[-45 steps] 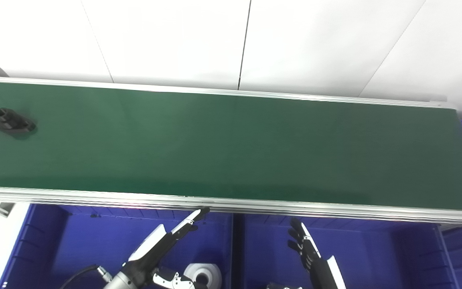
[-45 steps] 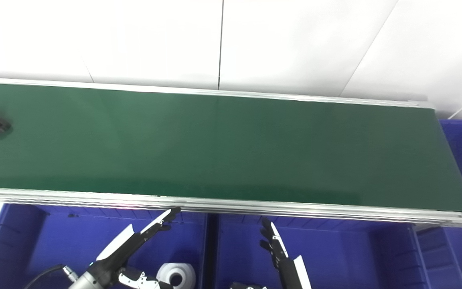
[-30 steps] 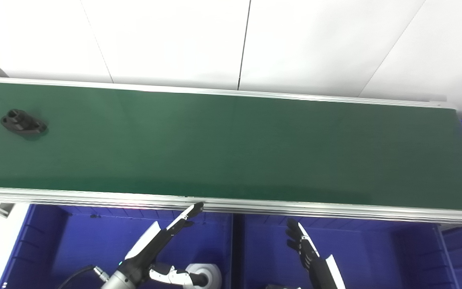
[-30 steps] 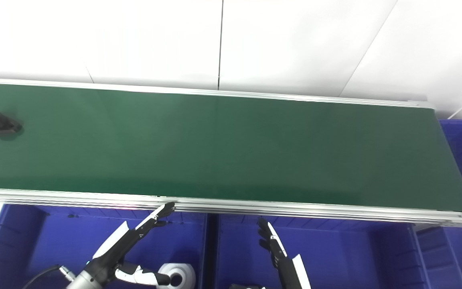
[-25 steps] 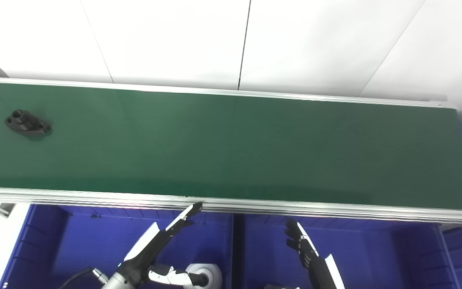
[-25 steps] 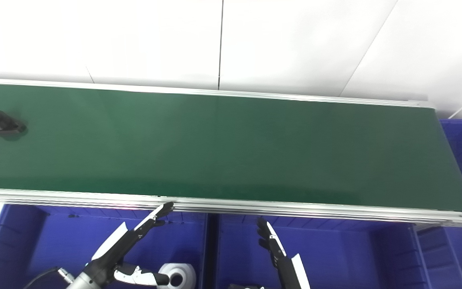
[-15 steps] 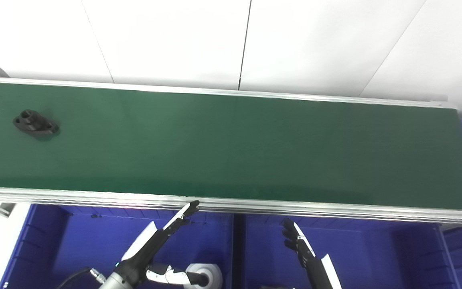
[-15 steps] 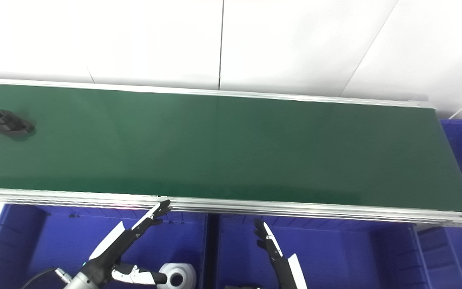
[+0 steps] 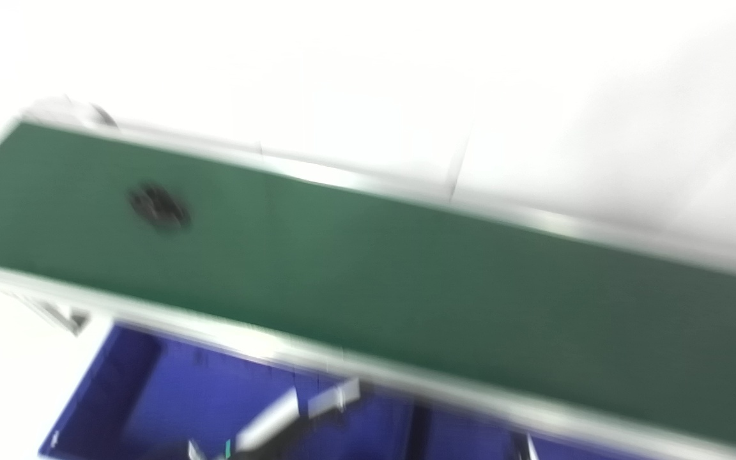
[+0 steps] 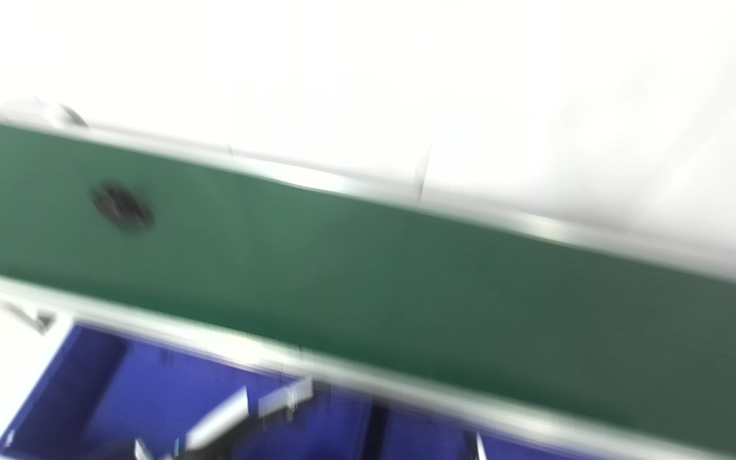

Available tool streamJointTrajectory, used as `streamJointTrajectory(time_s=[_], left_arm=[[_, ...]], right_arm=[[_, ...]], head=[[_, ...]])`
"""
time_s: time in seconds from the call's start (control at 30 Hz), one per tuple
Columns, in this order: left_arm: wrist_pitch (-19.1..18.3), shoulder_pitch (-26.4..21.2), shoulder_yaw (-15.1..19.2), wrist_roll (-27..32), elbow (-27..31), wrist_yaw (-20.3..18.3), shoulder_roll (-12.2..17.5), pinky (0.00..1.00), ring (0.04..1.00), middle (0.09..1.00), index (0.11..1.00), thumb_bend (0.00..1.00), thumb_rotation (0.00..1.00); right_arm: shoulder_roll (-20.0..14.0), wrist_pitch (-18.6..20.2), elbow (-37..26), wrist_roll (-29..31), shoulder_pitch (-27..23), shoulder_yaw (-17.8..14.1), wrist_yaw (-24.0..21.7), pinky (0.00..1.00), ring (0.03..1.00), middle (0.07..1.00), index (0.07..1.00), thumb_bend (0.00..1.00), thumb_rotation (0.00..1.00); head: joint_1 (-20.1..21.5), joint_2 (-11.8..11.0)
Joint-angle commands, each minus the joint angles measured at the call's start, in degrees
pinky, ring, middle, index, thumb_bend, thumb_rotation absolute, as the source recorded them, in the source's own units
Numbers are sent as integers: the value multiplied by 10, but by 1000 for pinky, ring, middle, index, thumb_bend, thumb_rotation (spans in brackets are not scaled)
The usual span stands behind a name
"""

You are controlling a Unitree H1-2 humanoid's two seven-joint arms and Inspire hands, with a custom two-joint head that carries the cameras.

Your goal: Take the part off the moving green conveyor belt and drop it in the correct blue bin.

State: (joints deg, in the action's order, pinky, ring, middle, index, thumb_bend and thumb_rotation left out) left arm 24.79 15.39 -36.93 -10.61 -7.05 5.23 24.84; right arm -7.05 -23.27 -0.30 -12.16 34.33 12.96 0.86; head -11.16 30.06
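A blurred, tilted frame shows the robot's left hand nearest the camera, a pale streak low in the picture above the left blue bin, its fingers reaching up toward the near silver rail of the belt; the blur is too heavy to tell whether the hand is spread or clenched, and nothing can be made out in its grasp. To that hand's right, across a dark divider, only a sliver of the right blue bin shows, and at the bottom edge a thin pale sliver is all that is visible of the right hand, whose state likewise cannot be told. Just beyond the left hand's fingertips the rail runs slanting across the picture, lower at the right. Past it lies the green conveyor belt, filling the middle of the frame. The part, a dark smeared blob, sits on the belt well beyond the left hand and off to its left, toward the belt's far-left end and apart from both hands. Behind the belt's far rail stands a white wall.
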Motion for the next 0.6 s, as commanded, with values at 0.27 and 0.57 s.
streamJointTrajectory(time_s=[0.27,0.57], left_arm=[[21,-14,-24,0,1,42,5,790,887,929,910,833,443],[21,-20,-34,-5,-8,53,8,772,873,916,897,852,475]], right_arm=[[-4,-31,-9,-1,-1,0,3,958,984,1000,1000,878,375],[-7,-36,2,6,-6,6,9,962,987,1000,1000,879,363]], head=[[12,-7],[16,-19]])
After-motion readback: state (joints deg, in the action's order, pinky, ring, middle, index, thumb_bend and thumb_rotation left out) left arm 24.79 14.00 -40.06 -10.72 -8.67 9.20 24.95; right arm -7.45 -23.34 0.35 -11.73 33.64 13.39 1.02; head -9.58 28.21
